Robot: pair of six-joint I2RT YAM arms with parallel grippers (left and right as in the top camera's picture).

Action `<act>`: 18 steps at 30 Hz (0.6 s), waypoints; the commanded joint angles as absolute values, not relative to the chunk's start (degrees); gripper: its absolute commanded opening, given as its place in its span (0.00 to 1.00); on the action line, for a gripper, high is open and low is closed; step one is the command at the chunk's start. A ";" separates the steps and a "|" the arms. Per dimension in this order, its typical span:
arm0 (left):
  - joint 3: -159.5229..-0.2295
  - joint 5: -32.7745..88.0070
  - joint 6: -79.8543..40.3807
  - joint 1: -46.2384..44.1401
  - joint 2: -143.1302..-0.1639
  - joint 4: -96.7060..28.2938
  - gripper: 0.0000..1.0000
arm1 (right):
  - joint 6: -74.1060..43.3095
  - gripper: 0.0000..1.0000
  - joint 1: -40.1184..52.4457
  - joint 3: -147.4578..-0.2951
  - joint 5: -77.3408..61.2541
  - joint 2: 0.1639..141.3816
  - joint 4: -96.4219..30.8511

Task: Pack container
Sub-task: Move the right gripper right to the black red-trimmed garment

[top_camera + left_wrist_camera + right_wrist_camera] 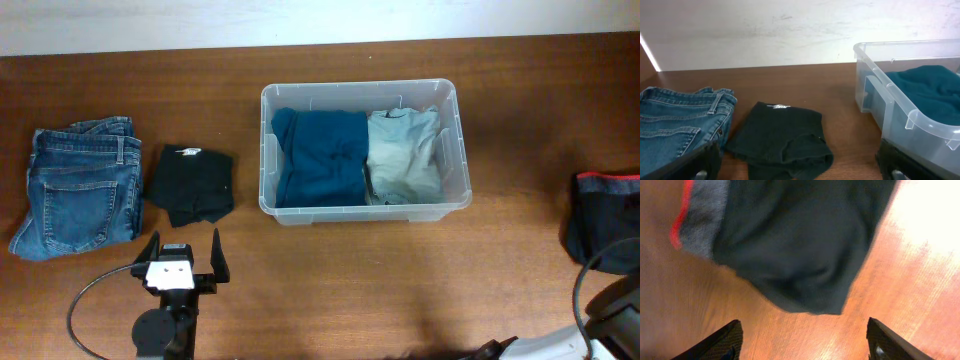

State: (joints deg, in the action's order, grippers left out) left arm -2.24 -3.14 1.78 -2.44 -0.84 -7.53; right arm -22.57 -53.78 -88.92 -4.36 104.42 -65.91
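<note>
Status: the clear rectangular plastic container (350,213) sits mid-table, slightly far of centre, roughly half packed. Inside it, a teal folded garment (320,155) fills the left half and a pale grey-green folded garment (402,155) the right half, side by side.

Step in hand, my read: fetch the next item.
- The right gripper (805,340) has its fingers wide apart with nothing between them, aimed at the dark grey garment with a red-edged band (800,240), which lies on the brown wooden table (350,290) near the right edge, well apart from the container.
- The left gripper (183,245) is also spread wide and empty. It hovers near-left, just near of the black folded garment (192,185).

Next move probably:
- The right arm drops onto the dark grey cloth and pinches a fold thick enough to lift the whole piece.
- It then carries the piece left over the container's right rim.

Around:
- Folded blue denim jeans (80,185) lie far-left, just beside the black garment and not touching the container.
- In the left wrist view the container wall (872,90) stands right of the black garment (782,137), with bare wood between.

Risks:
- Nothing blocks either path.
- The floor space inside is taken, so new items have to stack on top.
- The loose cloth may unfold or snag on the rim.
</note>
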 commanded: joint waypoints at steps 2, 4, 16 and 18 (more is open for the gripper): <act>-1.85 -2.31 2.68 -2.17 -0.40 -7.35 0.99 | -25.82 0.79 -59.44 -87.90 -4.47 104.75 -65.47; -1.85 -2.33 2.68 -2.17 -0.40 -7.35 0.99 | -26.06 0.84 -60.90 -87.66 -4.49 104.75 -65.17; -1.85 -2.33 2.68 -2.17 -0.40 -7.35 0.99 | -26.02 0.98 -63.88 -80.82 -4.51 105.49 -55.68; -1.85 -2.33 2.68 -2.17 -0.40 -7.35 0.99 | -26.02 0.98 -63.88 -79.92 -4.49 105.49 -53.58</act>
State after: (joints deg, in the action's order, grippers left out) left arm -2.24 -3.14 1.78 -2.44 -0.84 -7.53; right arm -25.58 -63.77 -81.52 -4.38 104.64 -55.29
